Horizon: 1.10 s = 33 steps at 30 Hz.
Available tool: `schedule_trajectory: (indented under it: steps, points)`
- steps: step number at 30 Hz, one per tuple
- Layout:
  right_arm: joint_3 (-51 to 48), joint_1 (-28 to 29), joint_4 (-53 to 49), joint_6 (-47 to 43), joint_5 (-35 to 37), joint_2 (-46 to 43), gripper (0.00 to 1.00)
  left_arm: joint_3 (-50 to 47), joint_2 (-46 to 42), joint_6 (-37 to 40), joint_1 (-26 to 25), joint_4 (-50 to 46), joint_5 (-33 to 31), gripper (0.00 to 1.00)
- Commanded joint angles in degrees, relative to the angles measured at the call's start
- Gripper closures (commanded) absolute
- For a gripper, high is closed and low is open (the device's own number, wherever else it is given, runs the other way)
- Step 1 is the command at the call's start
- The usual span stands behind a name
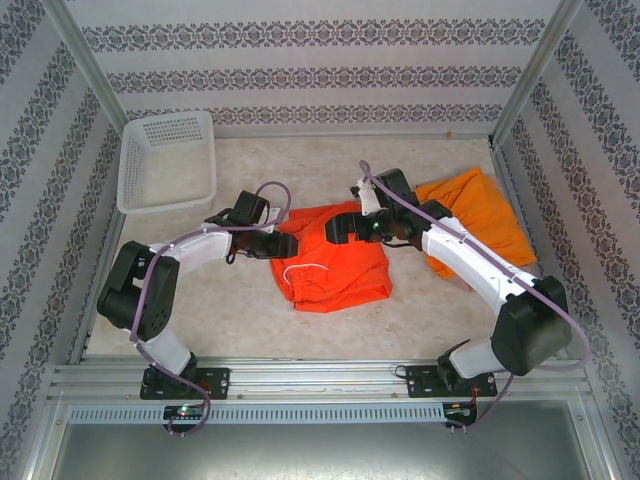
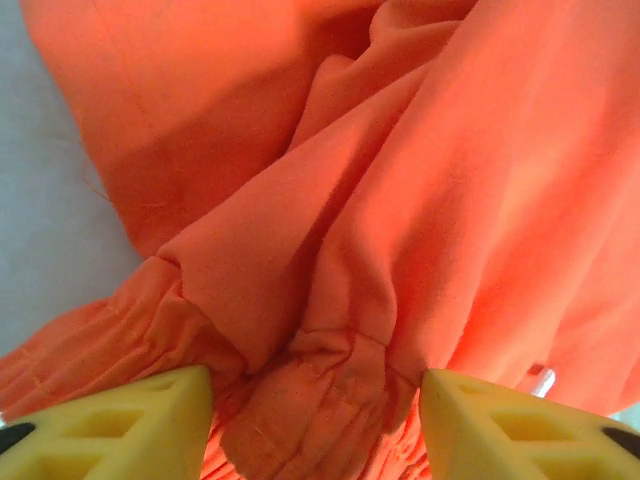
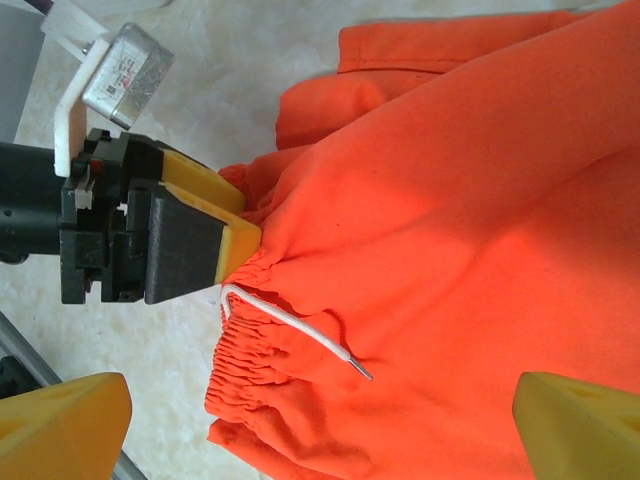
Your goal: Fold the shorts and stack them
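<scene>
Yellow left fingers [image 2: 120, 425] stand apart astride the gathered waistband [image 2: 320, 400] of the red-orange shorts [image 1: 335, 265]. Whether they pinch it cannot be told. This position suits taking the left edge for a fold. The right fingers [image 3: 60, 425] are spread wide over the same pair and hold nothing, probably set to take its far edge. The white cord [image 3: 295, 330] lies loose on the cloth. The shorts lie at the centre of the table [image 1: 300, 170]. A second orange pair [image 1: 480, 215] lies far right, partly under the right arm. Open room remains near the shorts and at far centre. A white basket [image 1: 160, 203] occupies the far left corner.
</scene>
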Motion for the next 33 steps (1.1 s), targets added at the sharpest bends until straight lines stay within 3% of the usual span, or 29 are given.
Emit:
schedule_trajectory:
  steps: [1, 3, 14, 21, 29, 33]
  points:
    - [-1.15, -0.52, 0.67, 0.77, -0.19, 0.46, 0.02, 1.31, -0.13, 2.20, -0.62, -3.45, -4.05, 0.36]
    - [-1.23, -0.52, 0.67, 0.70, -0.28, 0.60, 0.02, 1.36, -0.27, 2.46, -0.59, -3.71, -4.22, 0.36]
    - [-2.12, -0.61, 1.19, 1.07, -0.35, 2.02, 0.02, -0.07, 2.06, 1.45, -1.63, -0.70, 1.55, 0.61]
    - [-2.73, -0.91, 1.37, 1.14, 0.24, 2.68, 0.02, 2.09, 1.53, 1.63, -1.65, -2.56, 1.54, 0.99]
    - [-4.18, -1.75, 2.41, 1.46, 3.27, 1.20, 0.02, 14.76, -5.24, 6.32, -1.42, -15.11, -3.76, 1.00]
    - [-6.77, -1.54, 5.24, 3.98, 2.97, 2.36, 0.02, 16.62, -4.98, 8.00, 0.46, -17.94, -5.51, 1.00]
